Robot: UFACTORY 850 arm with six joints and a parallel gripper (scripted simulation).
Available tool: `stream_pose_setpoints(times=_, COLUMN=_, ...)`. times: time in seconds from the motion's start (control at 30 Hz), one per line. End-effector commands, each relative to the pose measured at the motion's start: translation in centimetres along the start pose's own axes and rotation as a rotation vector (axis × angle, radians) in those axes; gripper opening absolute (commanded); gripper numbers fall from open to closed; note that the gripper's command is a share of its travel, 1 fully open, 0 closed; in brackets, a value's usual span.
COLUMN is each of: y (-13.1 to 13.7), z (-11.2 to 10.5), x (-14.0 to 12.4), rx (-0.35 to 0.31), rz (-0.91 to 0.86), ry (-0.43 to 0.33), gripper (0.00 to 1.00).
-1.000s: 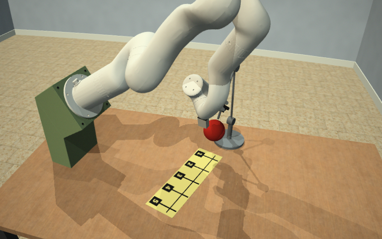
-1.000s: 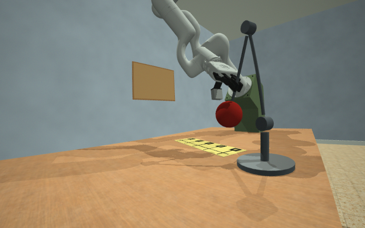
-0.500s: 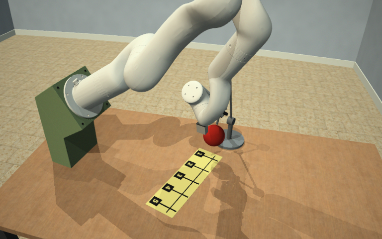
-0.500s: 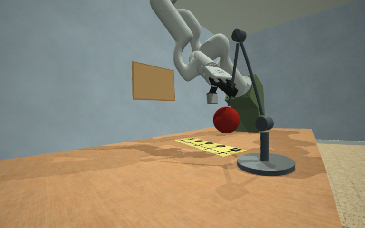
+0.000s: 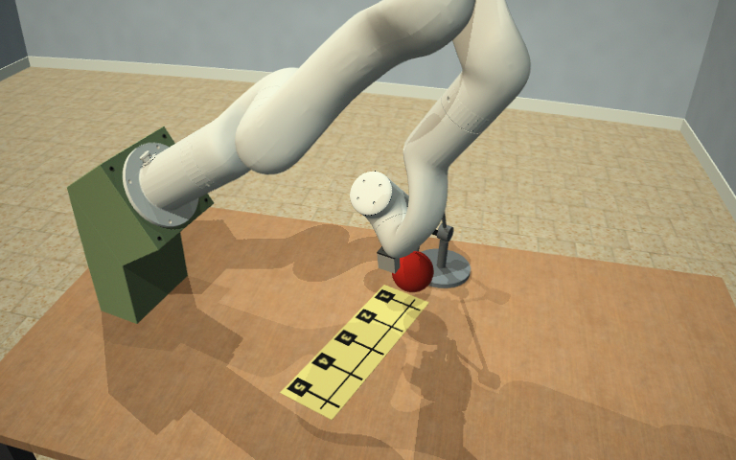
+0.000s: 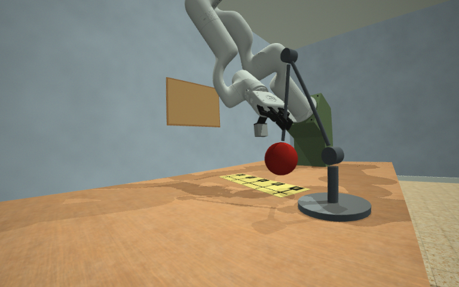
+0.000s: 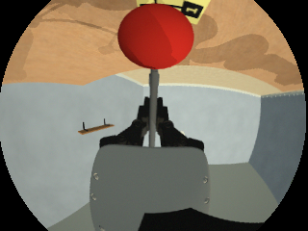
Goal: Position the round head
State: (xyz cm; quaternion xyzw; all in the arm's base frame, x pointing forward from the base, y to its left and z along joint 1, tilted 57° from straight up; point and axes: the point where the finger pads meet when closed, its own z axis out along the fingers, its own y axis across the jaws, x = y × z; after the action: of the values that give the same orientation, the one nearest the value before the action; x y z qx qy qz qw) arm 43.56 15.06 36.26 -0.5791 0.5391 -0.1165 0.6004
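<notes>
The bench (image 5: 597,347) carries the green pedestal (image 5: 108,239) of the white arm (image 5: 292,119), which bends down toward the lamp at the far side. The lamp's foot (image 6: 352,209) sits flat on the bench just beyond the mark 1 end of the yellow strip (image 5: 347,363). The gripper (image 6: 283,124) pinches the thin rod (image 6: 287,88) just above the red head (image 6: 281,158), which hangs clear of the bench, close to mark 1 (image 5: 407,305).

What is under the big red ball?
Under the round red lamp head there is open air, then the yellow numbered strip, at about mark 1. The wrist view shows the bench only in its top part, behind the head.
</notes>
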Motion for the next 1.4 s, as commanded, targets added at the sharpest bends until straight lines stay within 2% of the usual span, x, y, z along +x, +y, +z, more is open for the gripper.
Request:
stream_pose_setpoints(times=0.0, y=-0.19, z=-0.02, x=0.66, rx=-0.009, rz=-0.007, ry=-0.004, gripper=0.0)
stream_pose_setpoints(times=0.53, y=-0.28, z=-0.03, x=1.02, rx=-0.009, rz=-0.007, ry=-0.004, gripper=0.0)
stream_pose_setpoints(times=0.57, y=-0.28, z=-0.03, x=1.02, rx=-0.009, rz=-0.007, ry=-0.004, gripper=1.0)
stream_pose_setpoints(times=1.37, y=-0.26, z=-0.03, x=0.95, rx=-0.009, rz=-0.007, ry=-0.003, gripper=1.0)
